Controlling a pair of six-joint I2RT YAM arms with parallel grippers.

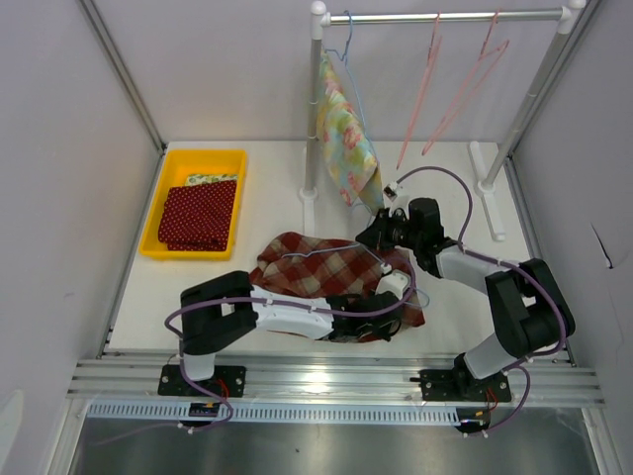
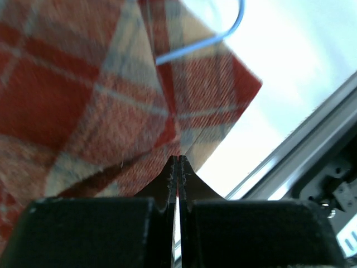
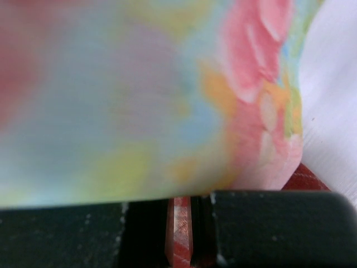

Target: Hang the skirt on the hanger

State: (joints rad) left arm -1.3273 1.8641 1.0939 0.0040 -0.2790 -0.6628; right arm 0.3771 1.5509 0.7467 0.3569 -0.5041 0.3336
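Pinching light-blue hanger between right gripper (image 3: 179, 206) jaws.

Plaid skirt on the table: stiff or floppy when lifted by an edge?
Likely floppy: the plaid skirt lies crumpled in folds, so it should drape and sag from any pinch. Probably light. The wire hanger held across it may slide off as the cloth shifts.

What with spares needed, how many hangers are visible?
4: blue hanger with floral garment on the rail; left pink hanger and right pink hanger there too; light-blue hanger on the plaid skirt.
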